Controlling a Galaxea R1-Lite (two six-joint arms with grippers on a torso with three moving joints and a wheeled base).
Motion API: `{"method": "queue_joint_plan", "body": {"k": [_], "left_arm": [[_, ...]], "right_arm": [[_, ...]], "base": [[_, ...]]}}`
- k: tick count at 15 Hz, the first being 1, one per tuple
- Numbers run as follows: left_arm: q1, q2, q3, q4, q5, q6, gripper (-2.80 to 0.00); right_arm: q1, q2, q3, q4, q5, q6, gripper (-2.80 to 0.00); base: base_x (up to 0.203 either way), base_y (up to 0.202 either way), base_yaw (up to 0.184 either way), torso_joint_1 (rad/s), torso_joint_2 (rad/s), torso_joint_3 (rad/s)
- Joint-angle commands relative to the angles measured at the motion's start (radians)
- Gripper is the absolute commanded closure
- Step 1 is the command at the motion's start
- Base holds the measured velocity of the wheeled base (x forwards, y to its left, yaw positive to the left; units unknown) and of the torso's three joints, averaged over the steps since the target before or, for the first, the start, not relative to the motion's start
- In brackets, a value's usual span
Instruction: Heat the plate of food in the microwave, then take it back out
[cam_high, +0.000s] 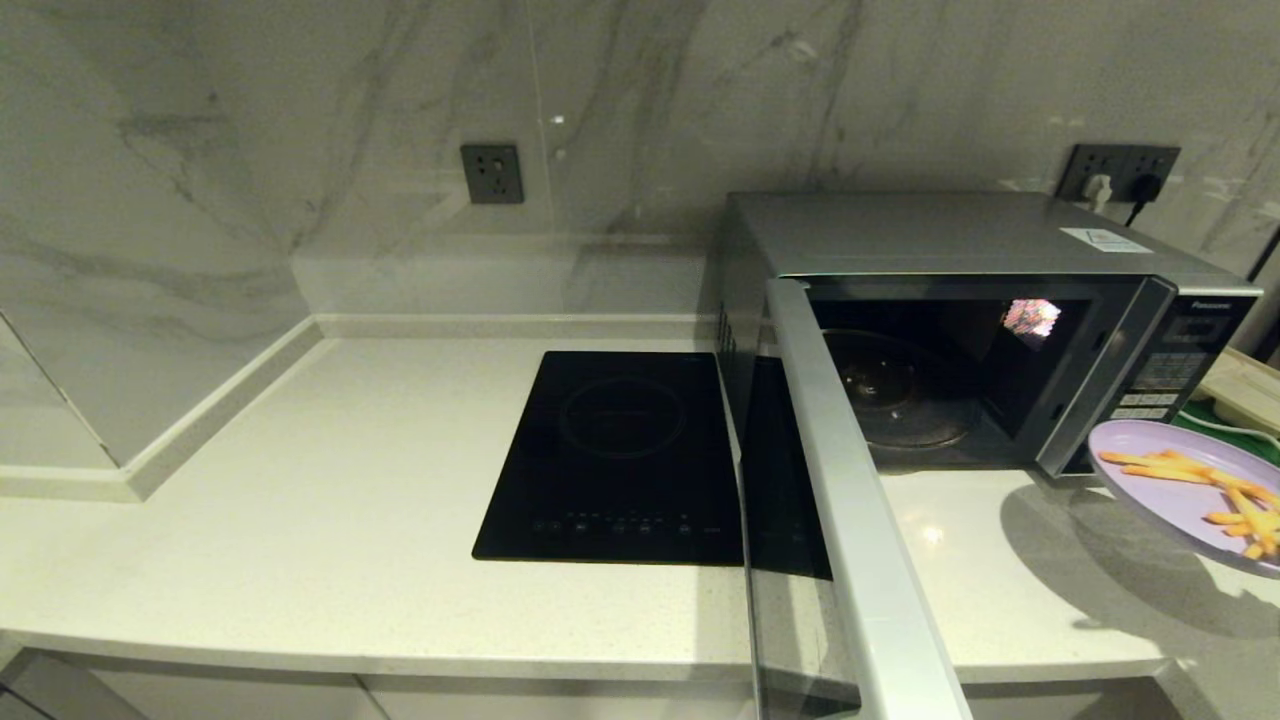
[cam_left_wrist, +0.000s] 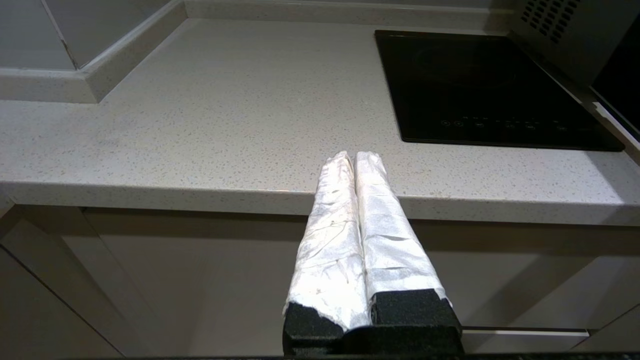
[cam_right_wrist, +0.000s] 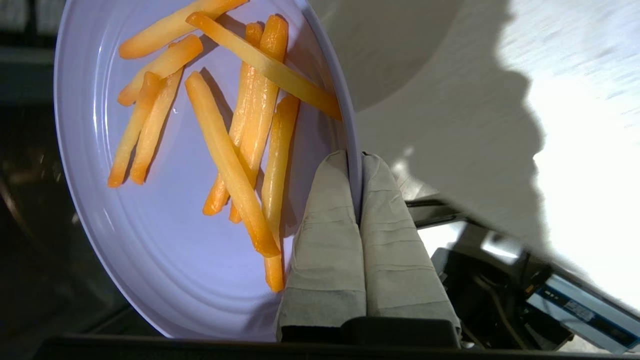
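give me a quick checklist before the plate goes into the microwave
1. Microwave door swung open: ok.
2. Cavity free, only the glass turntable inside: ok.
3. Right tool shut on the rim of the plate of food: ok.
4. Plate level: not ok, it tilts in the head view.
5. Fries all on the plate: ok.
6. Left tool shut, clear at the counter edge: ok.
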Motion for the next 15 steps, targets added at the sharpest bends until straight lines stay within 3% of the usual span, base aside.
{"method": "queue_joint_plan", "body": {"k": [1, 5, 15], "left_arm": [[0.000, 0.000, 0.000, -0.001, 0.000, -0.001, 0.00], [0.000, 0.000, 0.000, -0.001, 0.000, -0.001, 0.00], [0.000, 0.000, 0.000, -0.001, 0.000, -0.001, 0.00]], "right_arm": [[-0.144, 0.063, 0.011, -0.028, 0.047, -0.061, 0.00], [-0.248, 0.165, 0.024, -0.110, 0.085, -0.150, 0.00], [-0.248, 0.298, 0.063, -0.228, 0.114, -0.185, 0.00]], "base": [[0.000, 0.000, 0.000, 0.000, 0.00, 0.000], [0.000, 0.000, 0.000, 0.000, 0.00, 0.000], [0.000, 0.000, 0.000, 0.000, 0.00, 0.000]]}}
